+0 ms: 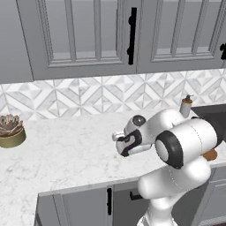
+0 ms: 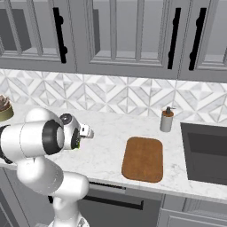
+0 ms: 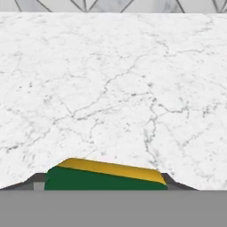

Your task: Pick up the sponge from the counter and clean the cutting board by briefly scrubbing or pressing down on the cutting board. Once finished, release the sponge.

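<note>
Hand view shows the small green-topped, yellow-bottomed sponge [image 3: 106,177] sitting between the gripper's [image 3: 106,184] dark tips above the white marble-look table [image 3: 115,88]; whether the tips clamp it I cannot tell. The flat reddish-brown wooden cutting board [image 2: 142,158] lies well to the right, near the table's front edge. If the hold is loose, the sponge could drop on bare marble, short of the board.
</note>
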